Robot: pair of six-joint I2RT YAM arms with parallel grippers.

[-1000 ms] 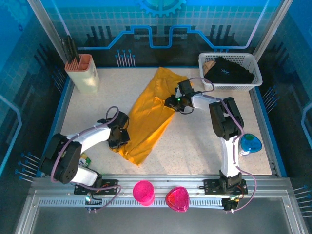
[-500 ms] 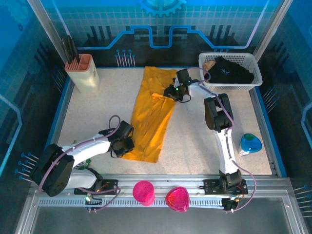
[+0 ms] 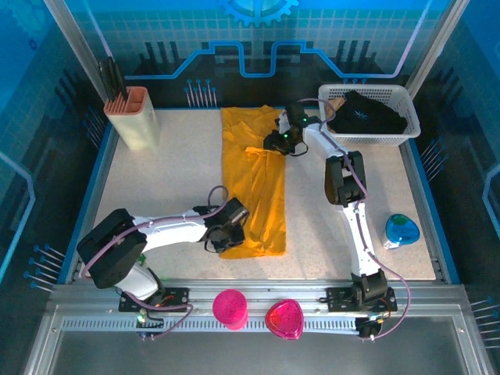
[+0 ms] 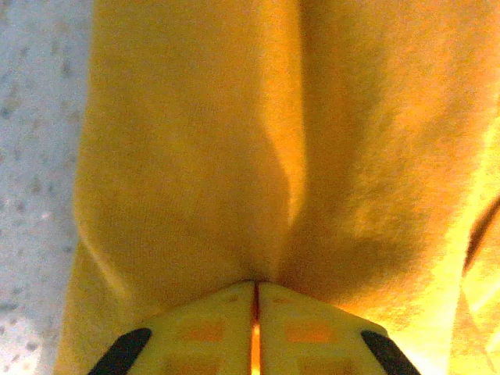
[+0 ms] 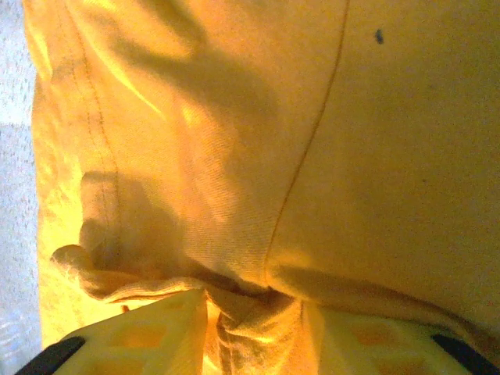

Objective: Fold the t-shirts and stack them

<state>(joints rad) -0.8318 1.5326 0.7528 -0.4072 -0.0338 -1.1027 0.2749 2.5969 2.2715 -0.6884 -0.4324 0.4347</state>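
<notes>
The shirt (image 3: 254,187) lies as a long folded strip in the middle of the table (image 3: 156,180), running from 12 to 6 o'clock in the overhead view. My left gripper (image 3: 228,234) sits on its 7 o'clock corner, jaws drawn to a hairline slit with the cloth puckering into their tips (creases fan out from that point) — a pinch on the shirt. My right gripper (image 3: 280,142) is at the strip's 1 o'clock edge — jaws narrow, a bunched fold of shirt clamped between them.

Left gripper (image 4: 255,285) closed, right gripper (image 5: 254,301) pinching t-shirt (image 5: 351,156) fold
</notes>
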